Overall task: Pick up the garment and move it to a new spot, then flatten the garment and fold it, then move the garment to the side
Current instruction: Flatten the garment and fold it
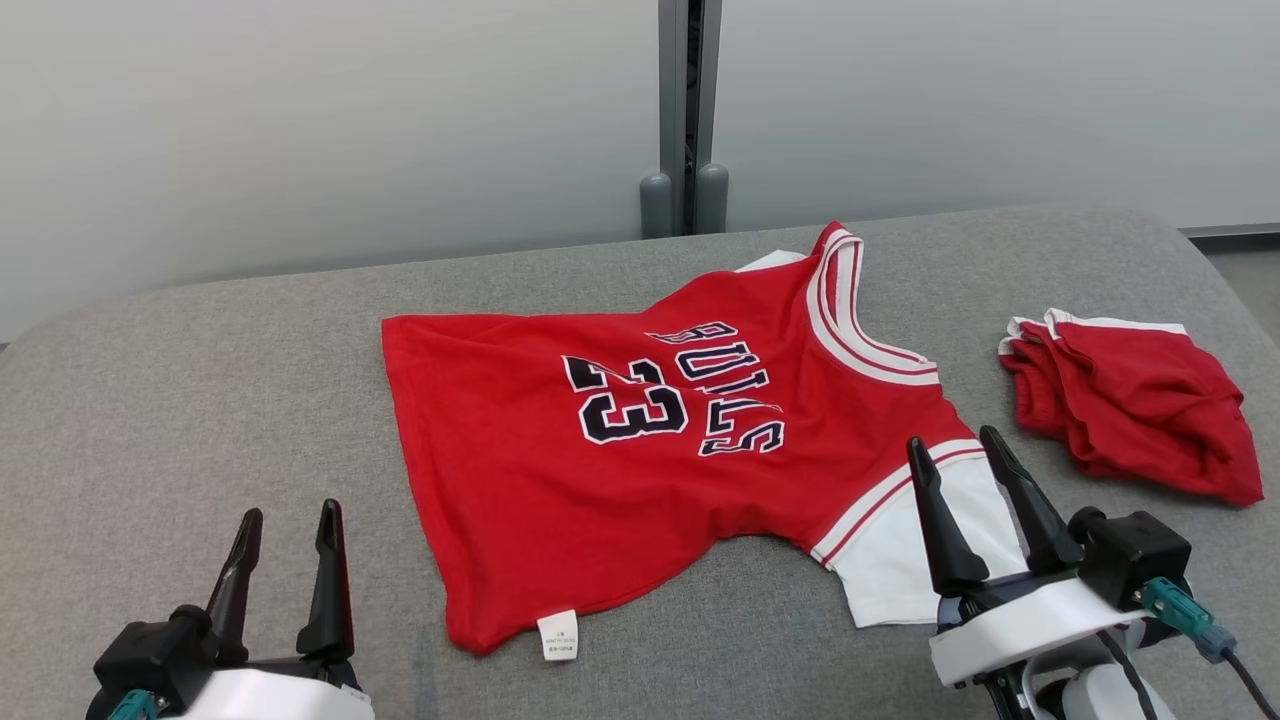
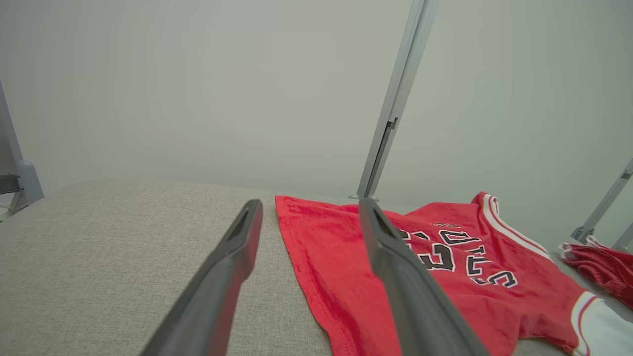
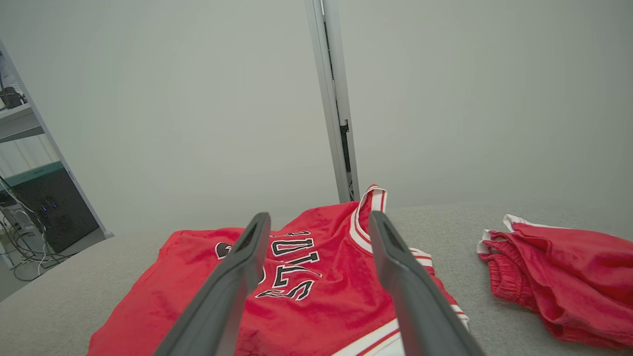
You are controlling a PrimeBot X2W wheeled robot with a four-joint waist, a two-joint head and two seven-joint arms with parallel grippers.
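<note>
Both claws are in shot. The left claw stands with its two dark fingers spread wide and nothing between them, and the right claw is just the same, fingers parted and empty. The jersey, red with BULLS and 23 in black lettering, lies spread out print side up on the grey padded surface, ahead of the two claws and between them. Its straight hem is on the left claw's side, just forward and to the right of that claw, with a strip of bare grey padding between hem and fingers. A small white tag pokes out at the near corner of the hem, between the claws and nearer the left one. Over at the right claw, the fingertips line up over the white sleeve, right at its red-and-white trim; whether they touch the cloth I cannot tell. The striped neckline lies beyond the right claw's tips, toward the grey post at the back. To the right of the right claw and a little ahead of it, apart from the jersey, a second red garment with white trim sits bunched on the padding.
</note>
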